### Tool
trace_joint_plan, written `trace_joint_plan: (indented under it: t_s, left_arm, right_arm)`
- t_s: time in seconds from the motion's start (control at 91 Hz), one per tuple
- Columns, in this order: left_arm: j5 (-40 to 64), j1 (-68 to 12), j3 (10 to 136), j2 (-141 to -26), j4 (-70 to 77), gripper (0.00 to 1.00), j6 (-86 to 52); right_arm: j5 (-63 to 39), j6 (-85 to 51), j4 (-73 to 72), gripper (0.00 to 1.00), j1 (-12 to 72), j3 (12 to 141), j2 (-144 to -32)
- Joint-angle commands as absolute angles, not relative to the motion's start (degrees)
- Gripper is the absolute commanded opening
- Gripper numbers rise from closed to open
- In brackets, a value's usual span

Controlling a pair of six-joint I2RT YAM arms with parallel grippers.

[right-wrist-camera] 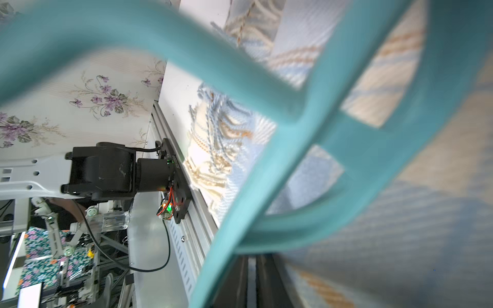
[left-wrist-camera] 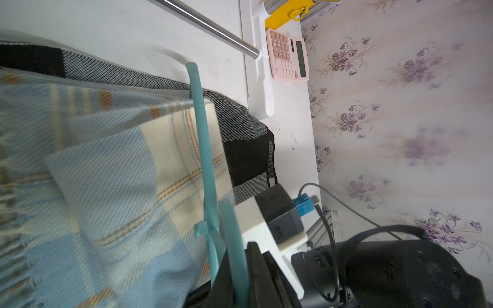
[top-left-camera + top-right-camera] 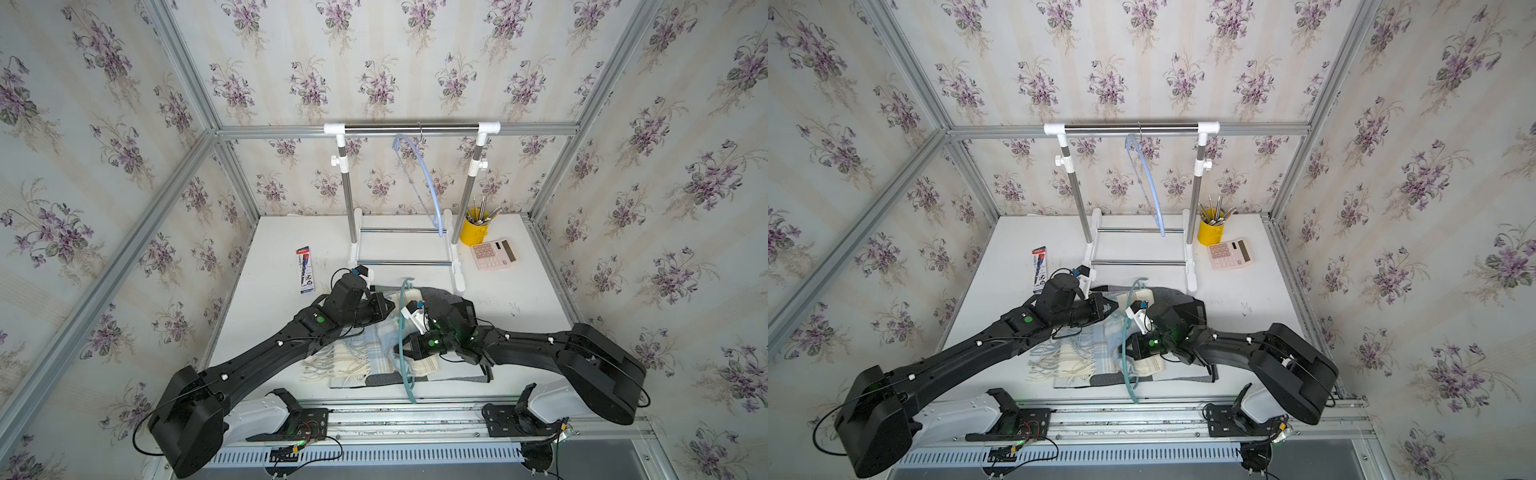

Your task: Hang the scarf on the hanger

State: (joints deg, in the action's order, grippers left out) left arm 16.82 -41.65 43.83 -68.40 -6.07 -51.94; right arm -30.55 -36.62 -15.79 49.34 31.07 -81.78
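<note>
The scarf (image 3: 365, 353) lay spread on a dark cloth (image 3: 440, 291) near the front of the table (image 3: 523, 286), with its fringe on the left arm's side. The left gripper pinched the teal hanger (image 3: 409, 392) by its hook. It held the hanger on edge over the scarf, one end pointing toward the rack (image 3: 415, 129) and the other reaching the table's front edge. In the left wrist view the teal hanger (image 2: 205, 149) crossed the scarf (image 2: 106, 160) and ran down between the left arm's black fingers. In the right wrist view it filled the frame, close and blurred. The right gripper sat low over the scarf, just beside the teal hanger, jaws nearly closed. A blue hanger (image 3: 424, 174) hung from the rack's top bar. Behind the rack's right post stood a yellow cup (image 3: 473, 235) of pens, with a pink calculator (image 3: 494, 254) in front of it. A pen pack (image 3: 305, 270) lay to the rack's left.
</note>
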Motion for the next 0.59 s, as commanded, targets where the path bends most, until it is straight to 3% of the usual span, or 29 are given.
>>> trace_joint_plan:
  t_s: [0.0,0.044,0.121,0.209,0.385,0.582]
  left_arm:
    - [19.6,-42.0,45.3,-68.7,-8.0,0.00,-51.6]
    - [19.7,-42.0,46.0,-68.9,-8.6,0.00,-51.0]
    - [20.2,-42.2,47.6,-69.7,-10.0,0.00,-49.9]
    - [22.2,-42.6,50.3,-71.2,-11.7,0.02,-48.3]
    - [27.9,-43.9,55.1,-74.7,-11.6,0.09,-46.2]
    - [29.5,-45.7,62.0,-79.4,-15.5,0.17,-42.7]
  right_arm:
    - [-28.2,-32.0,-9.2,0.13,46.5,32.3,-77.9]
    - [-27.5,-31.1,-6.2,0.17,44.7,32.4,-76.1]
    - [-26.4,-29.9,-2.4,0.40,41.7,32.2,-73.4]
    - [-26.0,-29.5,-0.3,0.56,39.0,31.7,-70.9]
    - [-31.9,-31.0,-2.1,0.69,35.2,31.5,-67.7]
    - [-36.3,-34.0,-3.6,0.76,31.7,31.4,-62.7]
